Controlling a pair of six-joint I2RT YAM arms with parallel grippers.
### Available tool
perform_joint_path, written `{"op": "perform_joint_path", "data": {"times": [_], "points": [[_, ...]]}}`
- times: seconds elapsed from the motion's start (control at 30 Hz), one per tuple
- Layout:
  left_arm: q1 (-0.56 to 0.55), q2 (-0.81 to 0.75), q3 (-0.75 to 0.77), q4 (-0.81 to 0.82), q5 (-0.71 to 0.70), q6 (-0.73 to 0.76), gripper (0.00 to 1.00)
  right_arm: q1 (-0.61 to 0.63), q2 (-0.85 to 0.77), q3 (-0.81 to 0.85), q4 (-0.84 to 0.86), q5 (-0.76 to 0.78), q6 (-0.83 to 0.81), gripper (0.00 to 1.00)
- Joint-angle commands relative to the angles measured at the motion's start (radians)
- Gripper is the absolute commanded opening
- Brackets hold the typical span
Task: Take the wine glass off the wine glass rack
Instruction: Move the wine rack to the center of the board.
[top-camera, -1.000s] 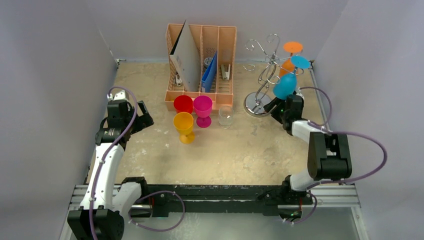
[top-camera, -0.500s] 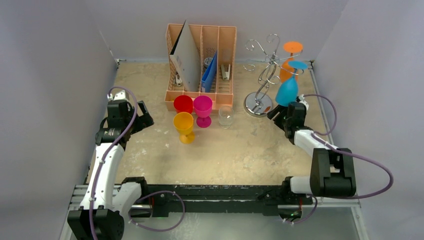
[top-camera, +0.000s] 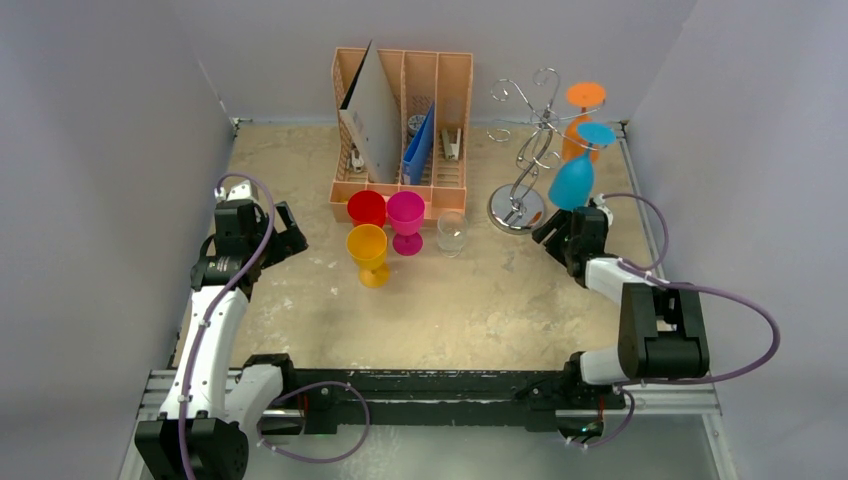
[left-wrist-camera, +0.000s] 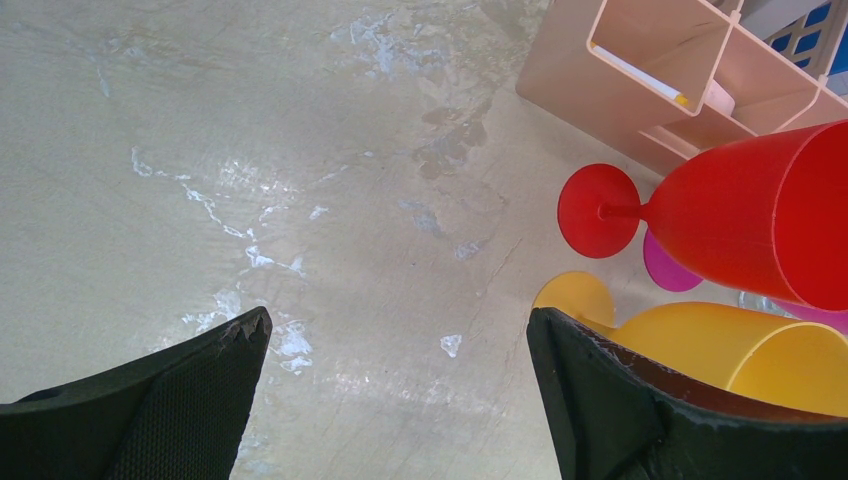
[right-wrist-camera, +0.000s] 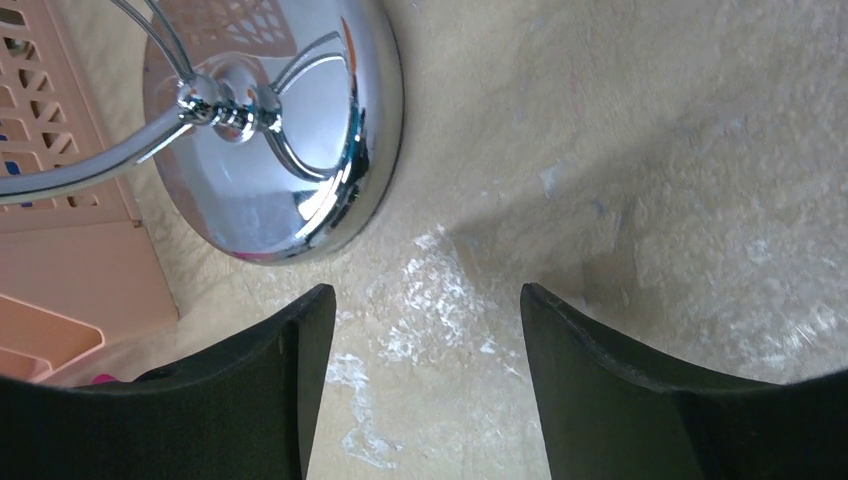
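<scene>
Blue wine glass (top-camera: 572, 182), which we found hanging bowl-down at the right side of the wine glass rack (top-camera: 515, 212) and judged light, stiff and slick (plastic, probably), best taken round the bowl; right gripper (right-wrist-camera: 425, 300) stood spread and empty near the rack's base, left gripper (left-wrist-camera: 395, 330) likewise spread, well apart from the rack.

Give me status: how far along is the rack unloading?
Looks partly done: the red glass, magenta glass and yellow glass stand on the table. In hand: nothing. The right gripper is open and empty by the base of the rack; the left gripper is open, idle. Left: the blue glass and orange glass hang on the rack.
</scene>
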Motion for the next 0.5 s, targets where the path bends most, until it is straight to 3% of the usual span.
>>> {"op": "perform_joint_path", "data": {"times": [0.0, 0.47], "points": [[0.01, -0.008, 0.017, 0.024, 0.002, 0.004, 0.98, 0.004, -0.08, -0.028, -0.065, 0.057, 0.043, 0.71], [0.009, -0.01, 0.015, 0.03, 0.014, 0.004, 0.98, 0.004, -0.627, -0.019, -0.724, 0.109, 0.054, 0.71]]}}
